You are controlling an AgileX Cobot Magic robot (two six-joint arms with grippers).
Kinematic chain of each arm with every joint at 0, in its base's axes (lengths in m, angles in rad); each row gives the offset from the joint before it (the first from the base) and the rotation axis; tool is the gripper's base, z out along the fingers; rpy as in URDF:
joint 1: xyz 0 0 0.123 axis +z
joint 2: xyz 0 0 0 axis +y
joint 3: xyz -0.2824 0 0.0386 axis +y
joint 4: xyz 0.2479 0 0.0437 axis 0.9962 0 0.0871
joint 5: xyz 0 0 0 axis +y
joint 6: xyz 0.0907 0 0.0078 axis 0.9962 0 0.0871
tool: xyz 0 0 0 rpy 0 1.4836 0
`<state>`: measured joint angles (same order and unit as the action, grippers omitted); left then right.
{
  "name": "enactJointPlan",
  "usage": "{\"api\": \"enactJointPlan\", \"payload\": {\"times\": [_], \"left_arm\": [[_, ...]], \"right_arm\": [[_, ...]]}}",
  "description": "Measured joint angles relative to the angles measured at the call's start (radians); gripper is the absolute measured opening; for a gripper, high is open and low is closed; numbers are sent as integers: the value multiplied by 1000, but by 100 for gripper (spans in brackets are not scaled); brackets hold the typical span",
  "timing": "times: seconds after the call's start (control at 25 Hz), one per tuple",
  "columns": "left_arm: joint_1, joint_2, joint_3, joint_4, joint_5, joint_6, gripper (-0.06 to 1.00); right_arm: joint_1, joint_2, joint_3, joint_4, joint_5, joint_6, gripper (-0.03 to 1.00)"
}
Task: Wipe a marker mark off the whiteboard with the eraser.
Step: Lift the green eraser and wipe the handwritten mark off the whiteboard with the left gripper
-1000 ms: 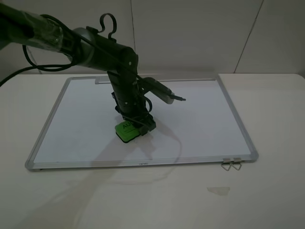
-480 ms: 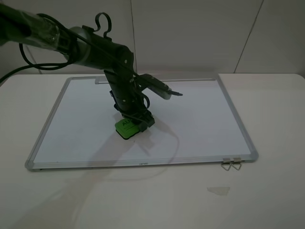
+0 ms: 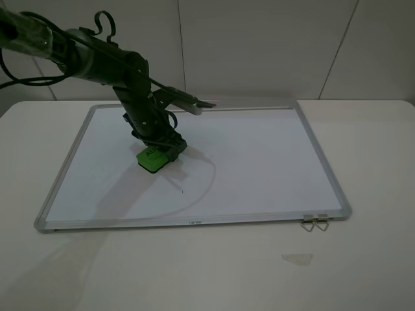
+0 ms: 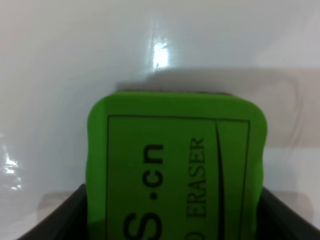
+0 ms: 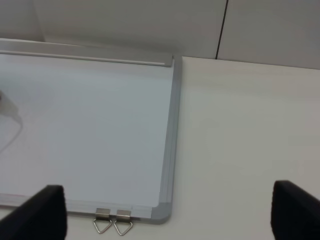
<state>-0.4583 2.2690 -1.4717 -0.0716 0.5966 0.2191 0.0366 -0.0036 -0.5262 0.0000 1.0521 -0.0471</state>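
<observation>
Drags the eraser [image 3: 150, 159], clamped in the left gripper [image 3: 167, 149], toward the far-left part of the whiteboard [image 3: 321, 162], baring just a faint speck of marker mark [image 3: 182, 190] nearer the front edge, probably needing another pass, with right gripper [image 5: 170, 214] spread open.

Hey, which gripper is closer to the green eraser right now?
Left. The left gripper clamps the eraser on the whiteboard; the right gripper hangs apart, high over the table.

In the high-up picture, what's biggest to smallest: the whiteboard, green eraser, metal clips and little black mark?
1. whiteboard, by far
2. green eraser, partly covered
3. metal clips, the pair nearly as wide as the eraser but thinner
4. marker mark, tiny
</observation>
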Motion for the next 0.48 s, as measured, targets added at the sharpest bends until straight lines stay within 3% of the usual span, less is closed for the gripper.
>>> {"api": "enactJointPlan", "payload": {"times": [0.48], "left_arm": [[-195,0,0,-9,42,58,59]], "right_arm": [[0,0,0,0,0,0,82]]}}
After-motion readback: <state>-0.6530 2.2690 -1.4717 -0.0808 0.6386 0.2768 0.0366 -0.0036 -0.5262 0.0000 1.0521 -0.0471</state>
